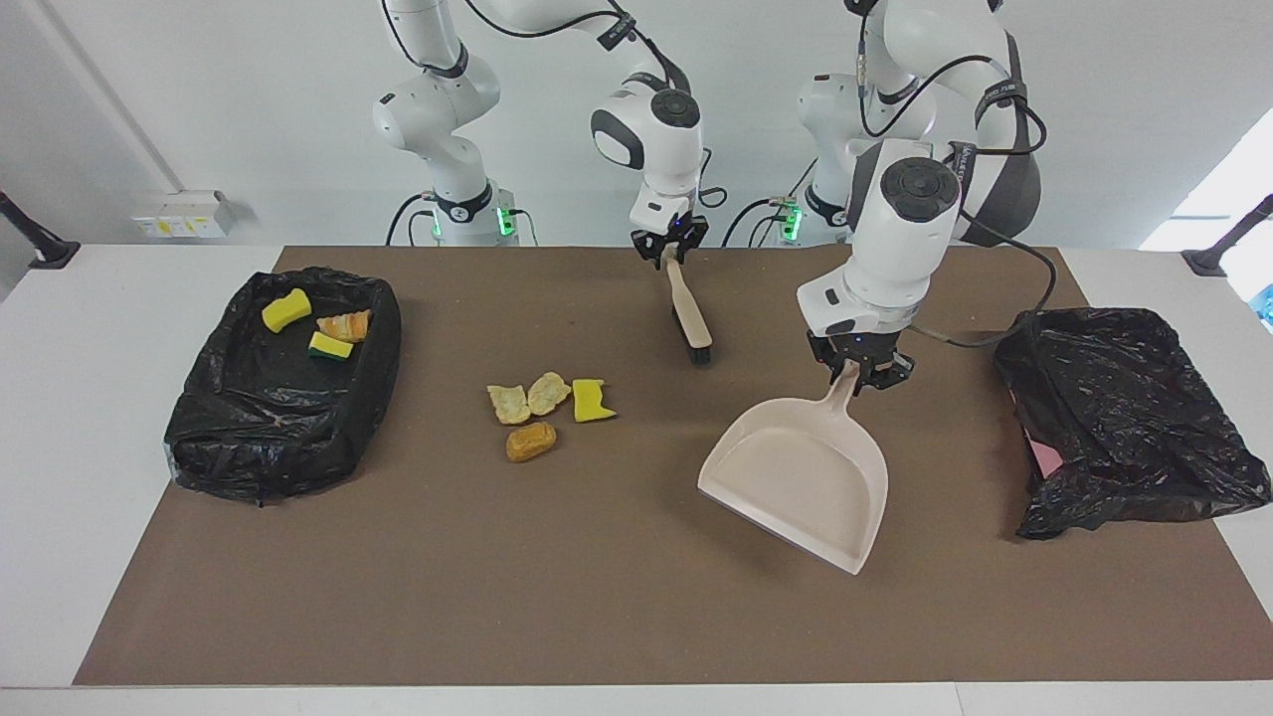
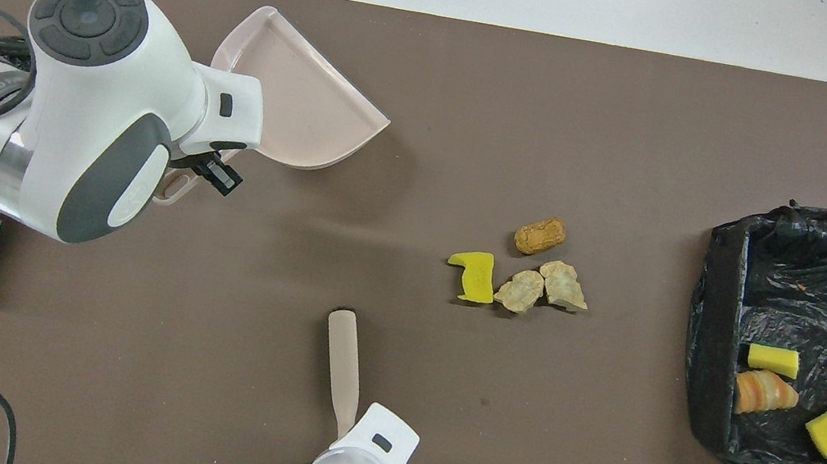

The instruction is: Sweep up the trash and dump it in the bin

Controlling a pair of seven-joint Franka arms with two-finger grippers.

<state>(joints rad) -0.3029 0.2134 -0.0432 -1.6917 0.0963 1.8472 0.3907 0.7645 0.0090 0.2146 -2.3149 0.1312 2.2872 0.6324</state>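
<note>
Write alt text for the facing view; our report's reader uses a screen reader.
The left gripper holds a beige dustpan by its handle, and the right gripper is at the handle of a brush. Four trash scraps lie on the mat; three more sit in a black-lined bin.

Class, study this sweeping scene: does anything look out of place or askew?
Yes. Four scraps of trash lie loose on the brown mat, outside the bin that holds three others. The dustpan, held by the left gripper, hangs tilted and empty, turned away from the scraps.
</note>
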